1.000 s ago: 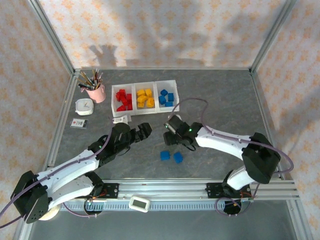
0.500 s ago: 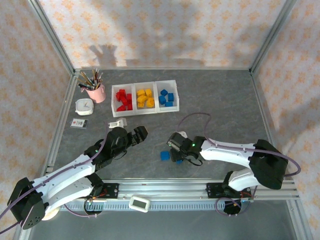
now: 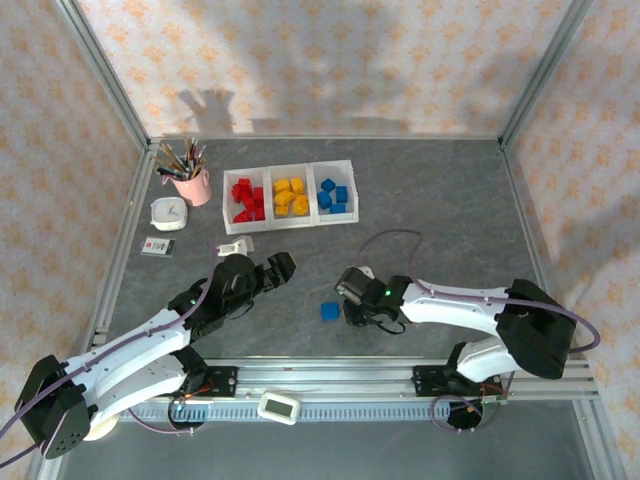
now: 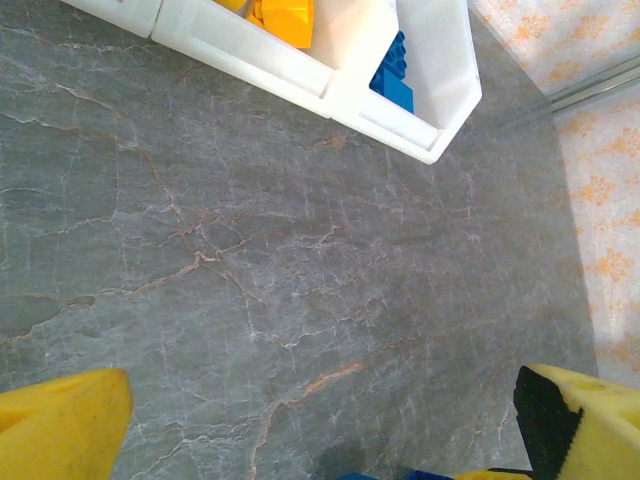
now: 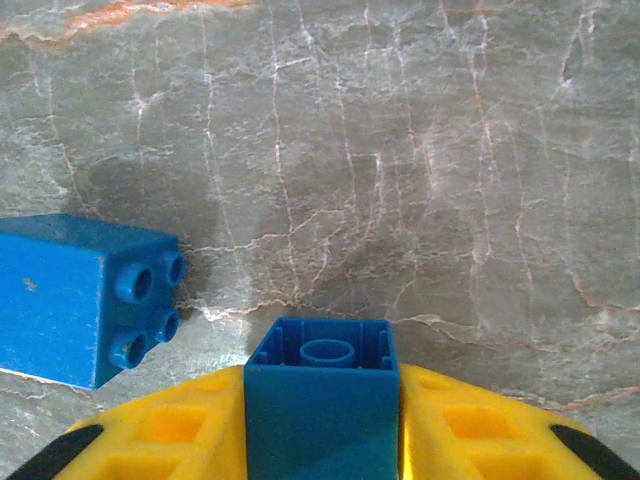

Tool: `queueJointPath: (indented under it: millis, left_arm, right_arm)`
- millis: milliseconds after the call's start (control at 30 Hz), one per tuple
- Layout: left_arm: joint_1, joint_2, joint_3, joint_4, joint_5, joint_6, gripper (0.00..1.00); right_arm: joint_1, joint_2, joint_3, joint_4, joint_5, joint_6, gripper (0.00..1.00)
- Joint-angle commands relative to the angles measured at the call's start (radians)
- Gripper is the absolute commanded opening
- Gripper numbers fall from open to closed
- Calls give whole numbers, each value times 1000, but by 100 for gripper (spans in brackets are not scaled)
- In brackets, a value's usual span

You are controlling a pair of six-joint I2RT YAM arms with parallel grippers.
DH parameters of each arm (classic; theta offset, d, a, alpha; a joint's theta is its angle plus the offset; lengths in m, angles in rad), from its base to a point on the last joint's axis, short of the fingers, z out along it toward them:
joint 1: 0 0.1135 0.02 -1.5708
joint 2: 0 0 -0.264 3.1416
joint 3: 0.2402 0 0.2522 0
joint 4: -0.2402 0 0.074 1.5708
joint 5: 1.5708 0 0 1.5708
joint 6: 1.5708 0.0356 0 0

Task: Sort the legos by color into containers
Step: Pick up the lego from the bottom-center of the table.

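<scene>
Legos [image 3: 290, 197] mostly lie sorted in the tray [image 3: 354, 195]; with the right fingers [image 5: 170, 430] clenched on a blue brick [image 5: 320, 390] near the second blue brick [image 5: 70, 300], lift straight off the worktop [image 5: 450, 150], then carry to the tray's blue end, left fingers [image 4: 60, 420] released.

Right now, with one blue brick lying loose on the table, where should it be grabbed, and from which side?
Come down from above and pinch the loose brick across its two smooth walls. It lies on its side, studs pointing sideways toward the held brick in the right gripper, so the bumpy face probably gives a poorer hold.
</scene>
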State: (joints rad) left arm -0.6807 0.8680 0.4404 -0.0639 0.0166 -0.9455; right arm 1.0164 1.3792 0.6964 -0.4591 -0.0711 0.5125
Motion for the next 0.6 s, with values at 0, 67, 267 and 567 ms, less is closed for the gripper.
queueJointPath:
  millis: [0, 67, 267, 567]
  left_arm:
    - [-5, -15, 7, -23, -30, 0, 99]
    - [-5, -10, 21, -32, -39, 15, 99]
    - [-2, 2, 52, -8, -63, 38, 99]
    - [69, 51, 142, -17, -52, 110, 99]
  right_arm:
    - [7, -13, 22, -1, 28, 2, 36]
    - [6, -33, 44, -6, 47, -2, 36]
    - [-16, -23, 170, -63, 140, -54, 36]
    - [-198, 126, 447, 12, 205, -197, 36]
